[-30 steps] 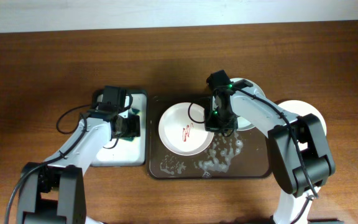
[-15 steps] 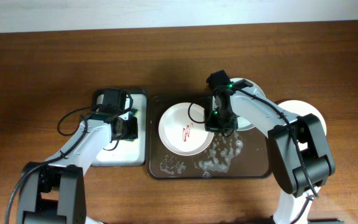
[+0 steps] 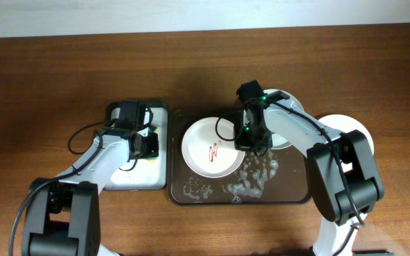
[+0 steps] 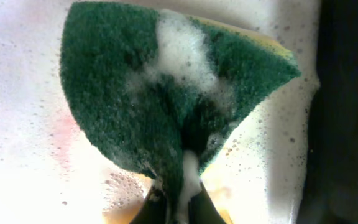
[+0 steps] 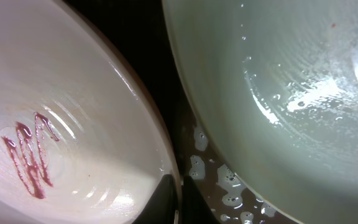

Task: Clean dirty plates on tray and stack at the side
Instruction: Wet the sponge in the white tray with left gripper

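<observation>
A white plate (image 3: 211, 148) with a red smear lies on the left half of the dark brown tray (image 3: 290, 193). My right gripper (image 3: 252, 144) is shut on that plate's right rim; in the right wrist view the gripper (image 5: 177, 178) pinches the edge of the smeared plate (image 5: 61, 143). A pale greenish plate (image 5: 291, 93) lies just to its right on the tray, wet and partly under my arm. Another white plate (image 3: 349, 126) rests on the table right of the tray. My left gripper (image 4: 176, 199) is shut on a soapy green sponge (image 4: 135, 93).
The sponge sits in a small white-lined sponge tray (image 3: 130, 181) full of suds, left of the brown tray. Foam patches (image 3: 251, 181) lie on the brown tray's front part. Bare wooden table (image 3: 48, 85) surrounds both trays.
My left gripper has shut on the sponge in the sponge tray. The right gripper and both plates on the tray have not moved.
</observation>
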Available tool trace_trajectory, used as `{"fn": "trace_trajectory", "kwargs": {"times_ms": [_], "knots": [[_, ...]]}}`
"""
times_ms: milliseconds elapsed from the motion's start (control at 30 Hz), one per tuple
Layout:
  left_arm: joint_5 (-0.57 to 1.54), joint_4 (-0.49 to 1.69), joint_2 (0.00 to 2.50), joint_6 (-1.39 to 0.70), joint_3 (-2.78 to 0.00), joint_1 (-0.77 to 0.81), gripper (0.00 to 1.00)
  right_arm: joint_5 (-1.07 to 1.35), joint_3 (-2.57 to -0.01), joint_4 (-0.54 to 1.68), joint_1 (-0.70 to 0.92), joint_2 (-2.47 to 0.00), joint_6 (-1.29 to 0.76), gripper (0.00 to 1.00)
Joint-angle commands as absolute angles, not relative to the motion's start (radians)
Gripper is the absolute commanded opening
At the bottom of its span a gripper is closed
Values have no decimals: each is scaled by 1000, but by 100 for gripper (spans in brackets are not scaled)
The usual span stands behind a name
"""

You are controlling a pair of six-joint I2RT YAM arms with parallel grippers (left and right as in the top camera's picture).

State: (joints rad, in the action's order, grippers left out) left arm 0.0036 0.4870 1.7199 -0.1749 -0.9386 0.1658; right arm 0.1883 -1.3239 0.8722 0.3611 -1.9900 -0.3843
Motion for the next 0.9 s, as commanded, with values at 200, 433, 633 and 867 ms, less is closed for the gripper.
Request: {"fn": "trace_trajectory", "kwargs": {"times_ms": [200, 433, 633, 867], "knots": [[97, 533, 1718, -170, -944, 152, 0, 171, -1318, 890, 367, -1972, -374, 5], [102, 595, 1590, -170, -944, 119, 0, 171, -1318, 894, 367, -1972, -371, 5], [103, 640, 1497, -170, -944, 119, 0, 171, -1318, 895, 367, -1972, -371, 5], [117, 670, 1472, -162, -944, 119, 0, 171, -1318, 895, 367, -1972, -371, 5]]}}
